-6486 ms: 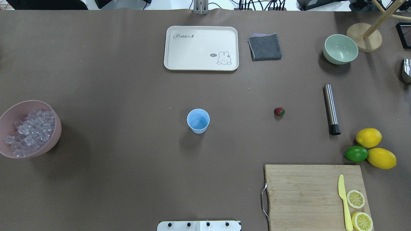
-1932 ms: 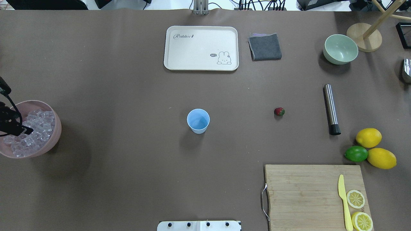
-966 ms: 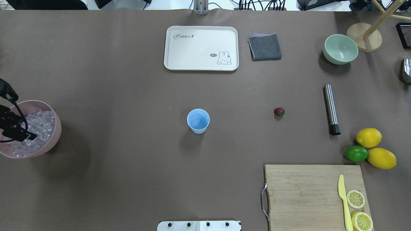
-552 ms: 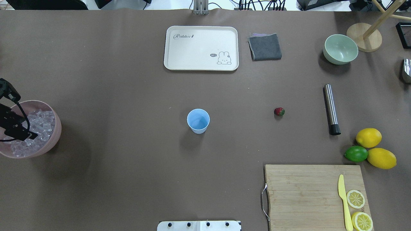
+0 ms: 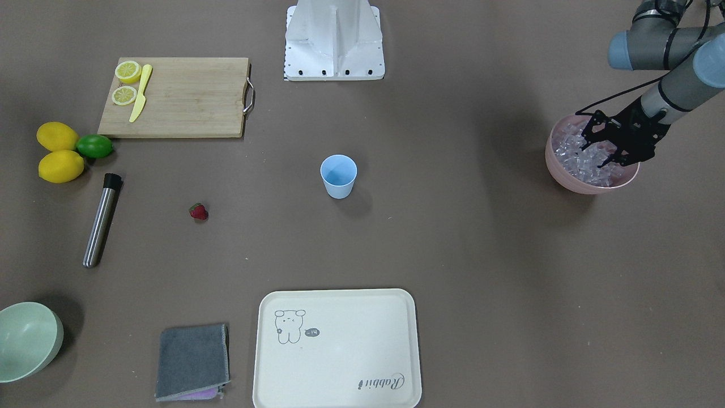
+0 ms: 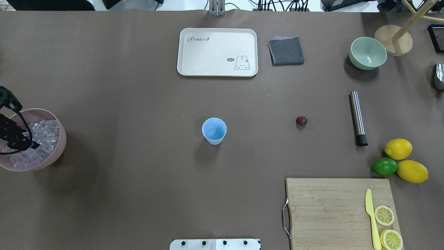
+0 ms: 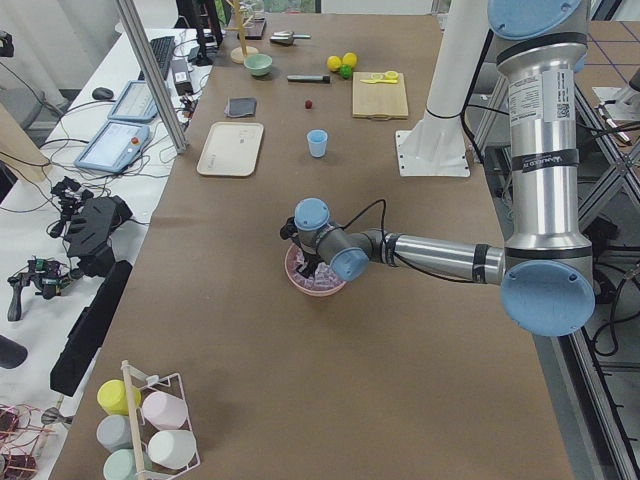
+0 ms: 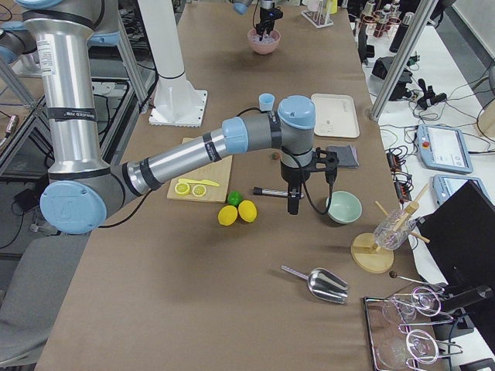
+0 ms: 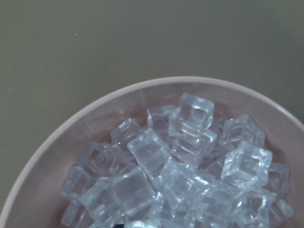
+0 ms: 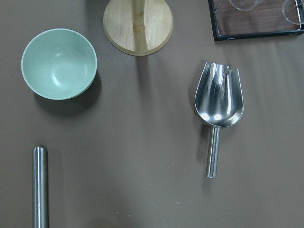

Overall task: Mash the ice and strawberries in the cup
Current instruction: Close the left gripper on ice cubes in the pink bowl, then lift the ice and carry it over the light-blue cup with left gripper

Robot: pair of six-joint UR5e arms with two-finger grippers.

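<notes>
Ice (image 9: 185, 156), a heap of small clear cubes, fills the round pink plastic bowl (image 5: 589, 188) at the table's left end. None has left it yet. The small pale-blue tapered plastic cup (image 6: 214, 130) stands upright mid-table, well apart from the bowl, and looks empty. The 1 small red strawberry (image 6: 301, 121) lies on the brown table between the cup and the long steel muddler with a black tip (image 6: 358, 118).

The change is all on the left. 6.5 s ago no arm showed over the bowl; now the left gripper (image 5: 598, 152) has come in over it and sunk to the cubes. Over the last second it has shifted only slightly. Its claw looks spread, tips at the ice, with no cube visibly caught. I judge the step to be the first ice pick, so the task is barely begun.

The right gripper (image 8: 293, 205) hangs over the table's right end near the muddler; whether its claw is spread or closed I cannot tell.
</notes>
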